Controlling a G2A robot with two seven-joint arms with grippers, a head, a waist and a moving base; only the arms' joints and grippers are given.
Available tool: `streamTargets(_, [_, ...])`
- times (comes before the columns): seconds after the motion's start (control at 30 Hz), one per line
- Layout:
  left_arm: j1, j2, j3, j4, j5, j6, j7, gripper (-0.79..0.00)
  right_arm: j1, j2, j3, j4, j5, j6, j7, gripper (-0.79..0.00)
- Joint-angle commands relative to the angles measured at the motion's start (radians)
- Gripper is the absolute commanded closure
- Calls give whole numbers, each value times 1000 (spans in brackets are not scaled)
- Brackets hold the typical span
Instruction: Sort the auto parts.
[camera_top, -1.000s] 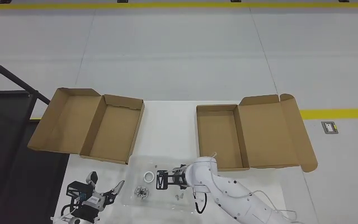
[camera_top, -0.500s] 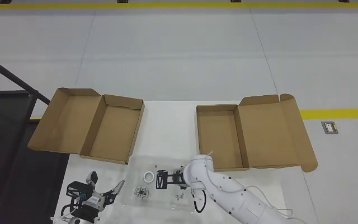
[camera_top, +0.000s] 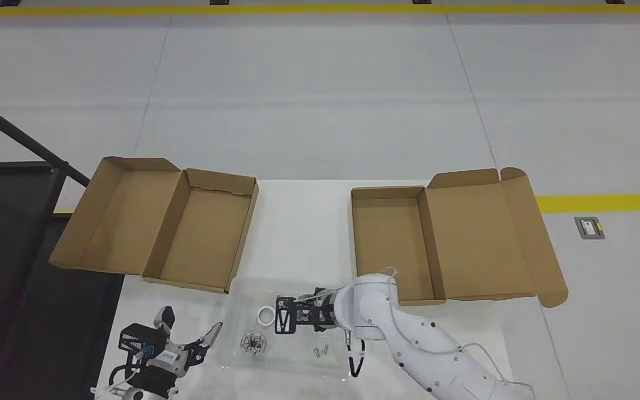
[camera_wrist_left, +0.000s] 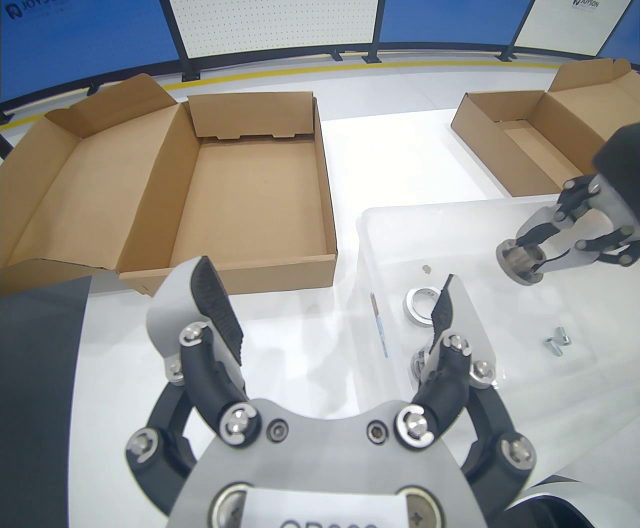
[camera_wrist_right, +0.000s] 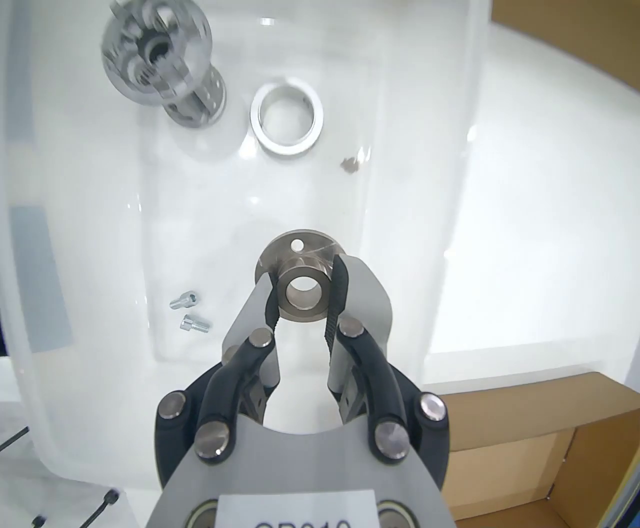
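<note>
Right gripper (camera_wrist_right: 302, 292) is clamped on a flanged bushing (camera_wrist_right: 299, 248): ribbed black pads pinch the smooth, dull-grey metal sleeve from both sides, and the round flange with its small drilled hole juts out beyond them. All this is inside the clear plastic bin (camera_wrist_left: 450, 206), a glossy, rounded-corner tub at 6 o'clock on the white tabletop (camera_top: 300, 220). The flange does not touch the bin floor.

Seen from above, a bright aluminium ring (camera_wrist_right: 286, 120), thin-walled and polished, lies flat at 9 o'clock from that gripper, close by but apart. At about 7 o'clock sits a machined hub (camera_wrist_right: 160, 70), silvery, with toothed, slotted faces. At roughly 4 o'clock lie two small socket-head bolts (camera_wrist_right: 190, 312), side by side.

Left gripper (camera_wrist_left: 327, 295) hangs with its jaws spread wide and nothing between them, at 9 o'clock just outside the bin, its textured pads facing inward.

Two open brown cardboard boxes with matte corrugated walls and their lids flapped outward: one (camera_top: 200, 240) at 10 o'clock from the bin, the other (camera_top: 390, 245) at 2 o'clock.
</note>
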Motion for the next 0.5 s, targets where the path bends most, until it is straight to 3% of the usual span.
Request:
streamTargets(0.0, [0,0,0,0,0,0,0,-785,-67,31,69,-115,-42,-40,-59,0])
streamTargets(0.1, [0,0,0,0,0,0,0,-785,-166,71,142,-238,-113,-127,-133,0])
streamTargets(0.47, [0,0,0,0,0,0,0,-785,-175,71,143,-237,-124,-97,-130,0])
